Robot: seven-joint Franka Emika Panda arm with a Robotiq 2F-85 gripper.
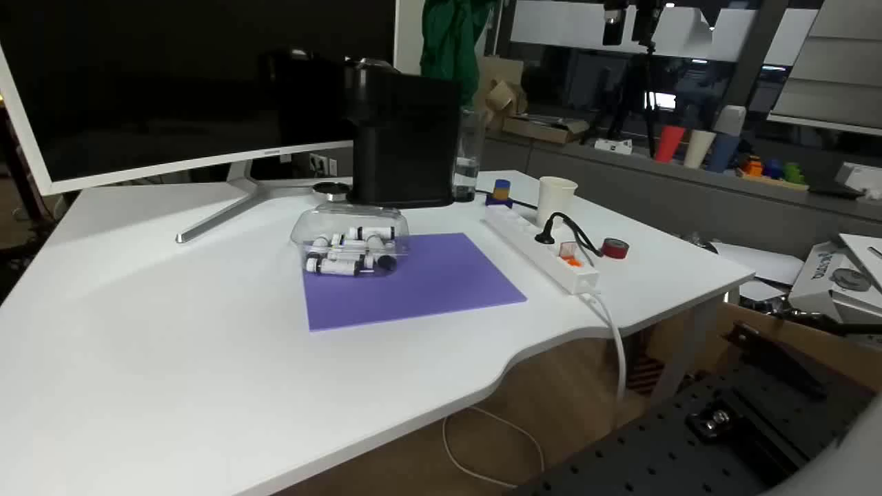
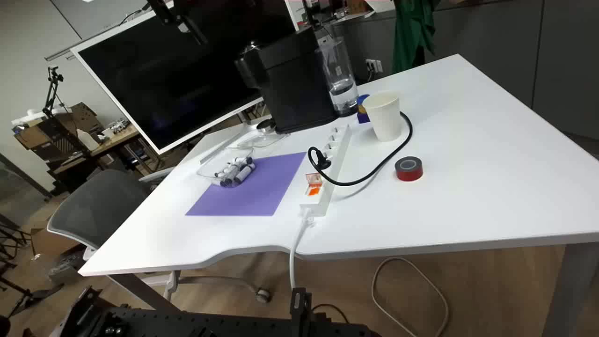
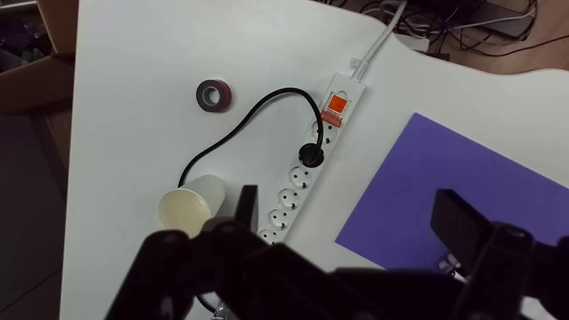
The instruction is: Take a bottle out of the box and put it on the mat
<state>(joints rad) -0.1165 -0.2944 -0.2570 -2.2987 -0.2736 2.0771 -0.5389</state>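
Note:
The box (image 1: 313,231) is a low transparent plastic container on the far left corner of the purple mat (image 1: 413,293). Several small white bottles (image 1: 334,266) with dark ends lie jumbled inside it. In an exterior view the bottles (image 2: 244,173) and mat (image 2: 252,196) show too. My gripper (image 3: 349,200) is open and empty in the wrist view, above the table between the power strip and the mat (image 3: 409,178). A bottle end (image 3: 458,276) shows behind its right finger; the rest of the box is hidden. Dark finger shapes at the top of both exterior views look like the gripper.
A white power strip (image 1: 527,248) with a black plug and cable lies right of the mat. A paper cup (image 1: 555,196) and red tape (image 1: 614,248) stand beyond it. A tall black machine (image 1: 406,138), a glass cylinder (image 1: 466,165) and a monitor (image 1: 172,76) stand behind the box.

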